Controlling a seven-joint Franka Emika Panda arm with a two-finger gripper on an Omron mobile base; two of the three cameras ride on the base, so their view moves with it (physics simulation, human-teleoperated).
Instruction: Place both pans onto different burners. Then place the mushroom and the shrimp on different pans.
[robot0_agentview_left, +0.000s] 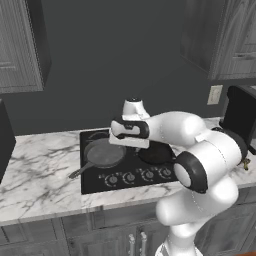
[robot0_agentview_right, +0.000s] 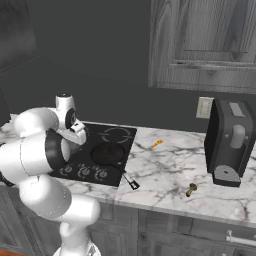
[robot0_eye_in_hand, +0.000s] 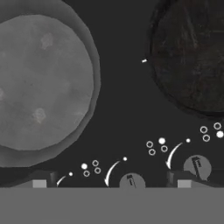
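The dull-grey skillet (robot0_agentview_left: 102, 154) rests on the front left burner of the black cooktop (robot0_agentview_left: 95, 184), its handle pointing to the counter's front left. The smaller black pan (robot0_agentview_right: 109, 154) sits on the front right burner, with its thin handle reaching over the cooktop's right edge. A free ring burner (robot0_agentview_right: 117, 134) shows behind it. My gripper (robot0_eye_in_hand: 111, 183) hangs open and empty above the strip between the two pans, skillet (robot0_eye_in_hand: 43, 83) on one side and black pan (robot0_eye_in_hand: 192, 57) on the other. The orange shrimp (robot0_agentview_right: 157, 144) and the tan mushroom (robot0_agentview_right: 191, 189) lie on the marble right of the cooktop.
A dark coffee machine (robot0_agentview_right: 232, 142) stands at the back right of the counter (robot0_agentview_right: 165, 175), beside a wall outlet (robot0_agentview_right: 204, 107). Knobs (robot0_eye_in_hand: 131, 180) line the cooktop's front. Wall cabinets (robot0_agentview_right: 205, 45) hang overhead. Bare marble (robot0_agentview_left: 35, 170) lies left of the cooktop.
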